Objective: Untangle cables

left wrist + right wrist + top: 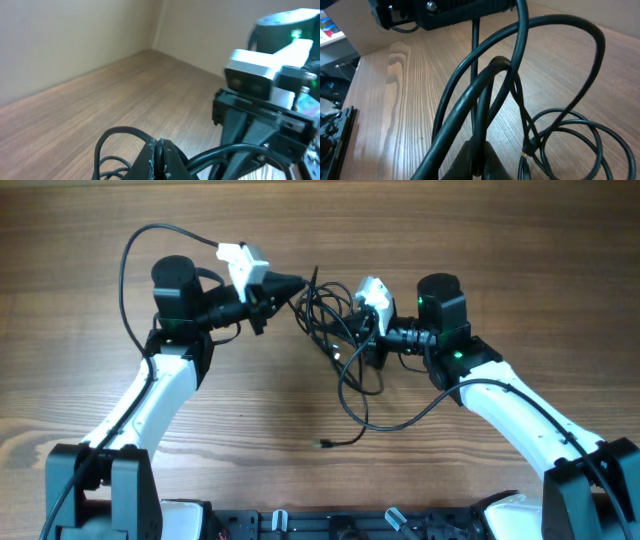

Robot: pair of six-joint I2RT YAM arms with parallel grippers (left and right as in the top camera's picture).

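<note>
The cables [330, 320] are a tangled bundle of thin black cords in the middle of the table, between the two arms. One strand trails toward the front and ends in a small plug [322, 444]. My left gripper [298, 283] is shut on a strand at the bundle's left edge; its closed jaws [161, 150] pinch the cord. My right gripper [352, 325] is shut on a strand at the bundle's right side; in the right wrist view the cord [480, 100] runs up from between the jaws [479, 160], with loops [570, 135] hanging above the table.
Wooden table [320, 480]. The left arm's own black wire [130, 260] arcs at the back left. A wall [75, 35] borders the table's far edge.
</note>
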